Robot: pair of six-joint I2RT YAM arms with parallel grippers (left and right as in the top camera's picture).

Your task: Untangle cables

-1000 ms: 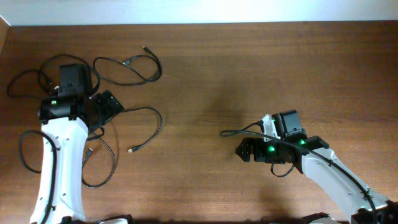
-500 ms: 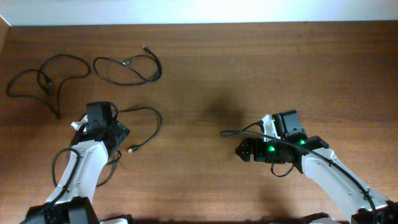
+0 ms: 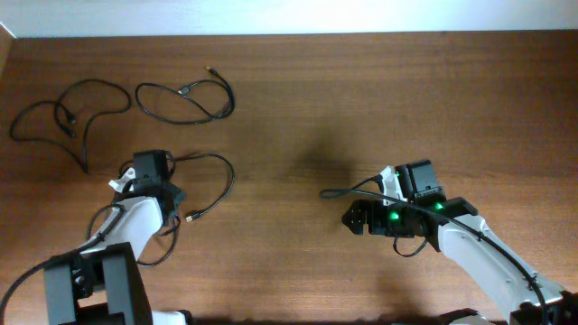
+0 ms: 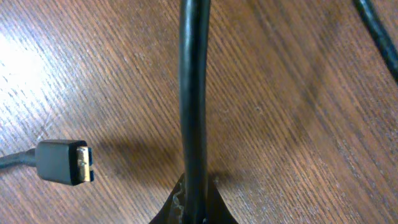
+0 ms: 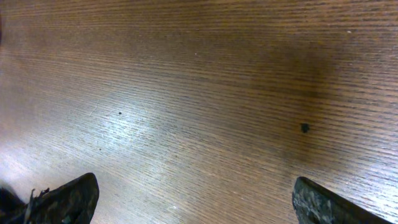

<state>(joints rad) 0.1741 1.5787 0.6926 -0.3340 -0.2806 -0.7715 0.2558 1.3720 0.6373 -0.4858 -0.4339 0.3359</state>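
Three thin black cables lie on the left half of the wooden table. One sprawls at the far back left (image 3: 68,116), and one is a closed loop (image 3: 185,102) beside it. The third cable (image 3: 224,173) arcs in front of them, its plug (image 3: 191,218) resting on the wood. My left gripper (image 3: 168,192) is shut on this third cable. In the left wrist view the cord (image 4: 193,93) runs straight up from the pinched fingertips of the gripper (image 4: 194,206), with the gold-tipped plug (image 4: 65,163) lying to the left. My right gripper (image 3: 354,217) stands open over bare wood, nothing between its fingers (image 5: 65,199).
The right arm's own black wire (image 3: 348,190) sticks out to the left of its wrist. Another stretch of cable (image 4: 379,31) crosses the top right corner of the left wrist view. The table's back edge (image 3: 289,36) runs along the top.
My left arm has pulled back from the rear cables toward the front, and its gripper has shut on the third cable. The right arm has not moved.
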